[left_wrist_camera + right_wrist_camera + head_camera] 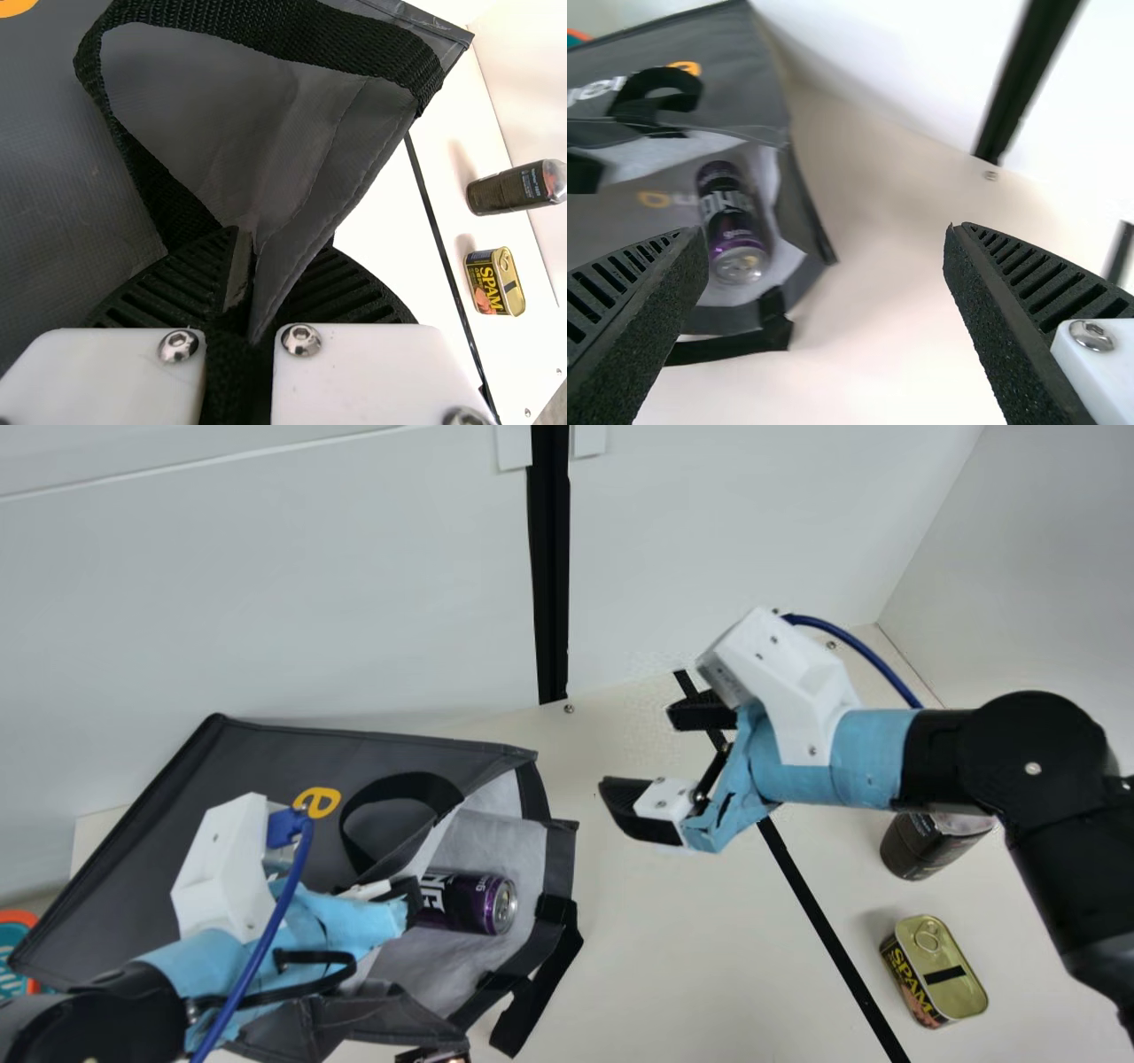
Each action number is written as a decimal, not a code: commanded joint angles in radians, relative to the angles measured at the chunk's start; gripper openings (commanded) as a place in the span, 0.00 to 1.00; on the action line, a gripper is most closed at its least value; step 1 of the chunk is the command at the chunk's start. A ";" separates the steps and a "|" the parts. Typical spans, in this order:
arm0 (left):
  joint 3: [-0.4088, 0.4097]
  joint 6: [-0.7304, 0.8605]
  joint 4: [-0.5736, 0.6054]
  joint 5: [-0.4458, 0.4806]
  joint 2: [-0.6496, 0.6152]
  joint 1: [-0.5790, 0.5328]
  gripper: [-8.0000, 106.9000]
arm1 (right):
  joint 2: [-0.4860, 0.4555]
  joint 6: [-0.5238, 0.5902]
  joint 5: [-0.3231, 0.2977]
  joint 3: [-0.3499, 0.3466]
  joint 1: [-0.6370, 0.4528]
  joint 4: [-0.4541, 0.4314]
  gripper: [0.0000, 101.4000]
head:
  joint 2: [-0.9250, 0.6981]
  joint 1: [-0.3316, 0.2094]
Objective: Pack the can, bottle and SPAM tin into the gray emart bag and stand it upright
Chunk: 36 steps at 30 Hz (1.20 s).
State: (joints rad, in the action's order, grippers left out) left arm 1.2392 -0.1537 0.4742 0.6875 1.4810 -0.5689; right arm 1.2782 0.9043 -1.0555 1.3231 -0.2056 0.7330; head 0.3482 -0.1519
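Note:
The gray bag [266,757] lies on its side at the left, its mouth facing right, with the purple can [465,902] inside on the pale lining. At the mouth, my left gripper [403,895] is shut on the bag's upper edge; the left wrist view shows folded gray fabric and black strap between the fingers of my left gripper [251,243]. My right gripper [633,748] is held right of the bag, open and holding nothing. In the right wrist view my right gripper [824,235] has widely parted fingers. The dark bottle [926,846] and SPAM tin [937,970] are at the right.
A black line [824,926] crosses the table [691,957] between bag and tin. White walls [310,584] rise behind and at the right. My right forearm passes over the bottle. A teal and orange object [13,957] is at the far left.

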 commanded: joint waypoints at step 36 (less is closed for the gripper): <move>0.000 0.000 0.000 0.000 0.000 0.000 0.00 | -0.199 -0.385 -0.069 0.123 -0.150 -0.560 0.94 | 0.001 -0.023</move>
State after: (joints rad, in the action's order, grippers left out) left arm 1.2392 -0.1537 0.4742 0.6875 1.4810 -0.5689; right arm 1.0821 0.5341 -1.1188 1.4442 -0.3568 0.2009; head 0.3482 -0.1519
